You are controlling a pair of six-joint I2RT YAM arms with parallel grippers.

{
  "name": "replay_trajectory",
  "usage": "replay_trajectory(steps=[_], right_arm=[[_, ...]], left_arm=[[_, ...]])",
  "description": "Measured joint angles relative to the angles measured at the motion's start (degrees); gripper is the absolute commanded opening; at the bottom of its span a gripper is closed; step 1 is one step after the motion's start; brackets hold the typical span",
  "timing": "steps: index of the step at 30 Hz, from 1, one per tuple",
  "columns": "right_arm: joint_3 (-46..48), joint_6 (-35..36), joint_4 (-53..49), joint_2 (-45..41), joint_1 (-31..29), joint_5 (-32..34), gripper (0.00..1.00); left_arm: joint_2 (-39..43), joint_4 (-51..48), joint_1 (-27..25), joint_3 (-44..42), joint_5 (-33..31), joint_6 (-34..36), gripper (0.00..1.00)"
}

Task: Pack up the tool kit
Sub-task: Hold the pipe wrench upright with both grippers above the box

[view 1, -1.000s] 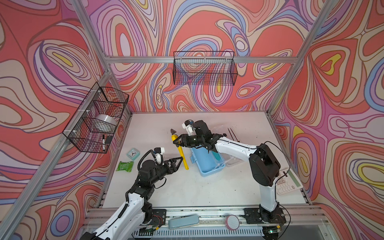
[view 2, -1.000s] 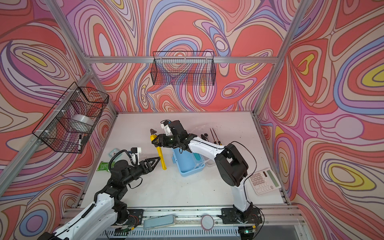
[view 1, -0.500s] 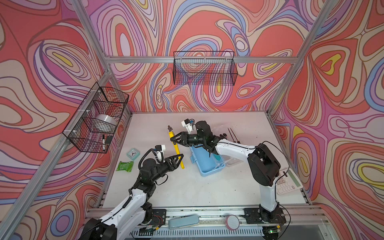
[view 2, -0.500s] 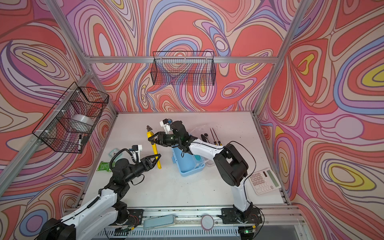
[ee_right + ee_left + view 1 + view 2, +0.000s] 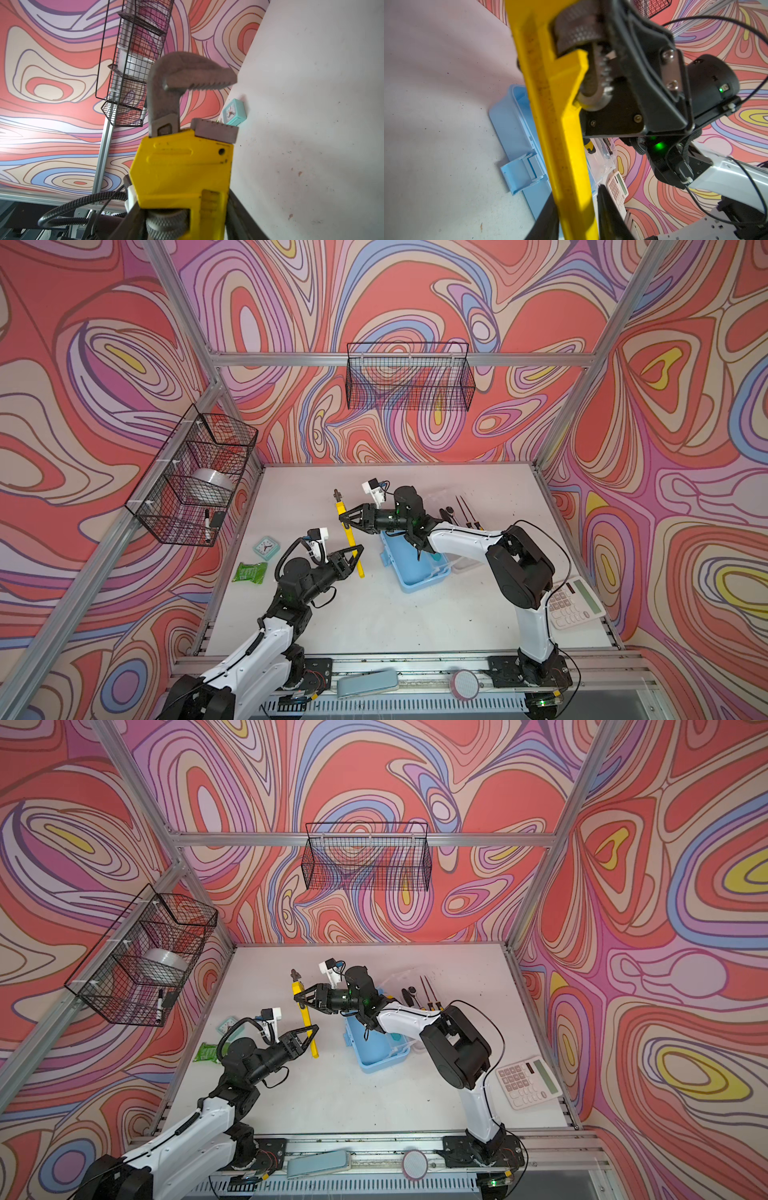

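Note:
A yellow pipe wrench (image 5: 348, 536) (image 5: 305, 1020) with a grey toothed head hangs above the table, left of the tool kit. My right gripper (image 5: 344, 520) (image 5: 182, 201) is shut on the wrench (image 5: 182, 166) just below its head, beside the knurled nut. My left gripper (image 5: 356, 551) (image 5: 576, 191) is closing on the lower part of the wrench's handle (image 5: 560, 124), one finger on each side. The tool kit (image 5: 415, 570) (image 5: 376, 1054) (image 5: 517, 116) is a light blue box lying open on the table under my right arm.
A mint clock (image 5: 264, 548) and a green packet (image 5: 249, 572) lie at the left. Screwdrivers (image 5: 465, 510) lie behind the box, and a calculator (image 5: 575, 603) at the right edge. Wire baskets (image 5: 195, 477) (image 5: 409, 377) hang on the walls. A grey-blue slab (image 5: 365, 682) lies on the front rail.
My left gripper has reached the wrench handle and its jaws are closing on it. The right gripper has carried the wrench slightly to the left.

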State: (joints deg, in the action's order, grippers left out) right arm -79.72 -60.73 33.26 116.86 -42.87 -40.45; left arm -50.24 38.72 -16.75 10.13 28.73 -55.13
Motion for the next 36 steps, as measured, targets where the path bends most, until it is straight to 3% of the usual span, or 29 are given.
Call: replay_trajectory(steps=[8,20,29,36], right_arm=[[0.57,0.63,5.14,0.04,0.44,-1.16,0.00],[0.57,-0.87,6.32,1.99,0.79,-2.25,0.00],[-0.33,0.13,3.32,2.93,1.29,-5.14,0.10],[-2.43,0.46,-0.04,7.13,1.29,-6.47,0.13]], left_arm=[[-0.26,1.38,0.26,0.00,-1.29,-3.52,0.00],[-0.46,-0.31,0.24,-0.09,-1.77,-3.15,0.00],[4.74,-8.63,0.20,-0.13,-3.45,-1.33,0.00],[3.80,-12.81,0.22,-1.07,-5.55,-0.33,0.00]])
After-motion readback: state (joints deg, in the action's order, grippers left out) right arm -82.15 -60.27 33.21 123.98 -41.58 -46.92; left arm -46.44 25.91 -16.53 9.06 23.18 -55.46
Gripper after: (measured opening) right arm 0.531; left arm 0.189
